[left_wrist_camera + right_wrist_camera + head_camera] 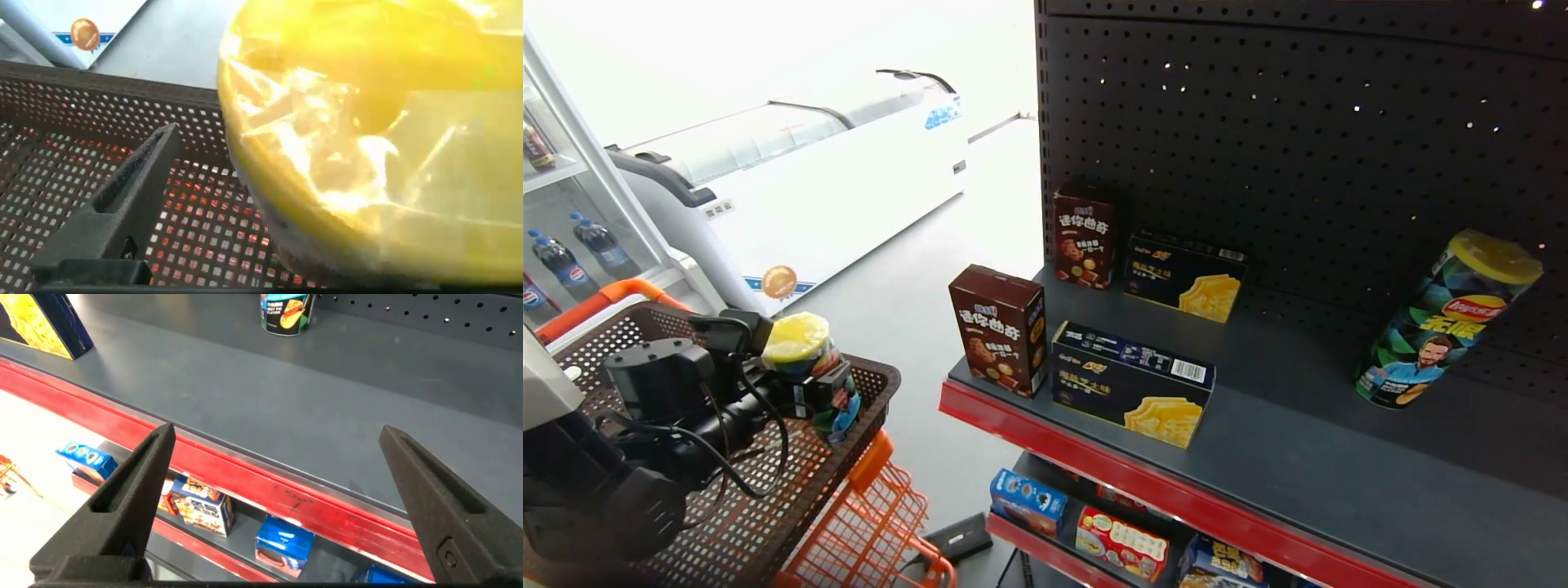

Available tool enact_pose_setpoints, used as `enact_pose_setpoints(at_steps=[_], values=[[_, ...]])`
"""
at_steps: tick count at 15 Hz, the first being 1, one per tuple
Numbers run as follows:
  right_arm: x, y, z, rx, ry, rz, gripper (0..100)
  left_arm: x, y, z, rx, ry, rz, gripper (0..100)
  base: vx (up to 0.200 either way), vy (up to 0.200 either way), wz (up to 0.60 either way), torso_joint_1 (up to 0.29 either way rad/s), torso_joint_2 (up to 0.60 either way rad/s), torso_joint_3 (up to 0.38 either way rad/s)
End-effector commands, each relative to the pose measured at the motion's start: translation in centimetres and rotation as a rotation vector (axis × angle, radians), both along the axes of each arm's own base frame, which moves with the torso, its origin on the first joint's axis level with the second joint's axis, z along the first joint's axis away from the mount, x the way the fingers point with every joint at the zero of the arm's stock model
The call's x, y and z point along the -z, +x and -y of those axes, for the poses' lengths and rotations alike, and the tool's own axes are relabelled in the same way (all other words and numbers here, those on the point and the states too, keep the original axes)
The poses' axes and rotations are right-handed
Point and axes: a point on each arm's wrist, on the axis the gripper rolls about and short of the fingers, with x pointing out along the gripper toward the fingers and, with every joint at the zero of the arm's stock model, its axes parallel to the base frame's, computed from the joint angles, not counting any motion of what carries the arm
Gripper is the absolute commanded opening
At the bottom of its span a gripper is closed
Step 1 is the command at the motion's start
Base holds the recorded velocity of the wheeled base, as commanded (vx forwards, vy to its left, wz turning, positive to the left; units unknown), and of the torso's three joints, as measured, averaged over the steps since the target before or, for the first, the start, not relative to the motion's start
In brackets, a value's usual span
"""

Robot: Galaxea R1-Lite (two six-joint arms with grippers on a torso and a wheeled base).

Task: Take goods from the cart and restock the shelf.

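Clearly the left gripper (821, 398) was open round the body of the chip can (799, 341), yellow lid up. The can was still in the brown cart basket (874, 377), well apart from the shelf (1298, 465). The right gripper (278, 437) hung over the shelf's red front edge with its jaws wide apart, holding nothing.

From where I stood, the risk looked to lie in the carry across. The can was smooth and round, and gripped from the side it could slip or twist, then drop to the floor between cart and shelf. Going in, it might clip the brown biscuit box (1001, 327) or the blue box (1131, 384) at the front edge and knock one off. Set down tilted, it could topple and roll toward the second can (1445, 327) near the back panel.
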Motion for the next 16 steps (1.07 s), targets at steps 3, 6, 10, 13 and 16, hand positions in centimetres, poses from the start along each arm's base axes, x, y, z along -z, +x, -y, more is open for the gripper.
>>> enact_pose_setpoints(at_steps=[3, 6, 10, 13, 16], values=[[0.0, 0.0, 0.0, 0.000, 0.000, 0.000, 100, 2.0, 2.4, 0.5, 0.023, -0.002, 0.001, 100, 0.000, 0.000, 0.00, 0.000, 0.00, 0.000], [0.0, 0.0, 0.0, 0.000, 0.000, 0.000, 100, 2.3, 3.7, 1.0, 0.037, -0.030, 0.008, 0, 0.000, 0.000, 0.00, 0.000, 0.00, 0.000], [0.0, 0.0, 0.0, 0.000, 0.000, 0.000, 100, 1.4, 3.8, 1.7, 0.072, -0.053, 0.036, 0, 0.000, 0.000, 0.00, 0.000, 0.00, 0.000], [0.0, 0.0, 0.0, 0.001, 0.000, 0.000, 100, -1.5, 3.2, 2.0, 0.082, -0.060, 0.116, 0, 0.000, 0.000, 0.00, 0.000, 0.00, 0.000], [0.0, 0.0, 0.0, 0.000, 0.000, 0.000, 100, -5.1, 2.0, 2.4, 0.099, -0.046, 0.217, 0, 0.000, 0.000, 0.00, 0.000, 0.00, 0.000]])
